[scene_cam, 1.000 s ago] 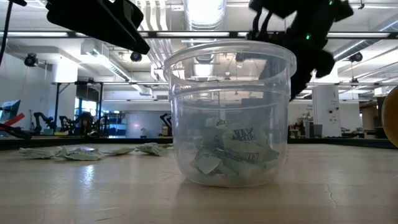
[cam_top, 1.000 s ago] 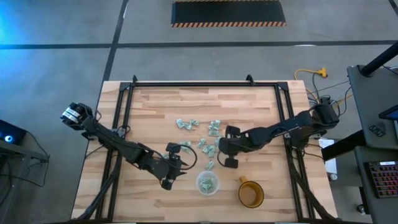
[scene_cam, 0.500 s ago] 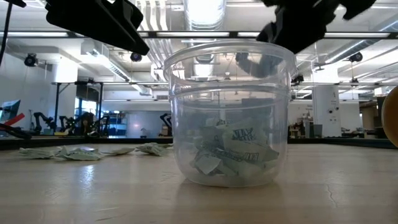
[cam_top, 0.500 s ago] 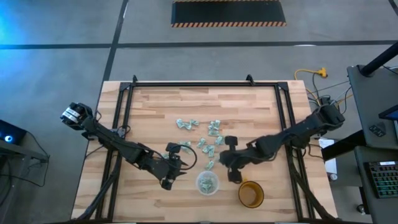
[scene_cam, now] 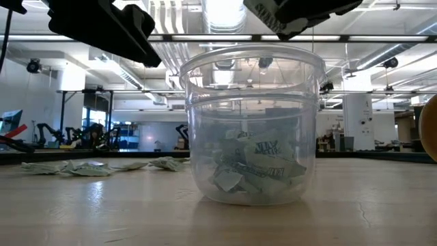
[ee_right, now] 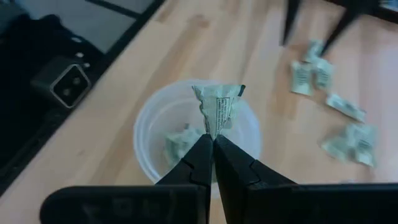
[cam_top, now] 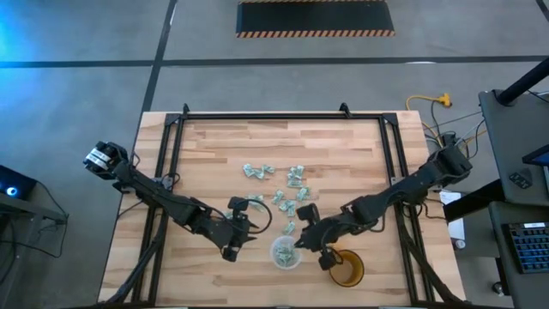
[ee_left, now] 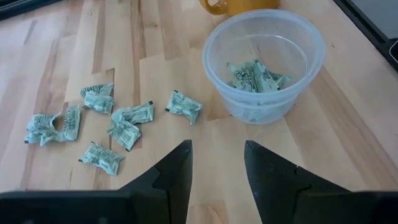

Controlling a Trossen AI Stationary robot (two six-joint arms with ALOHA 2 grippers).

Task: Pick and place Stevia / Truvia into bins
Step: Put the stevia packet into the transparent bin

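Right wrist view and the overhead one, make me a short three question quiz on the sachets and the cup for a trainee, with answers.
1. True or false: the right gripper is shut on a sachet.
2. What does that sachet hang over? A) mug B) cup C) bare table
3. Which gripper waits open beside the cup?

Key: 1 true. 2 B. 3 the left gripper.

We see a clear plastic cup standing on the wooden table, close before us, with several crumpled pale green and white sachets lying in its bottom. More sachets lie scattered toward the table's far left edge. Dark arm parts hang above the cup's rim on both sides.
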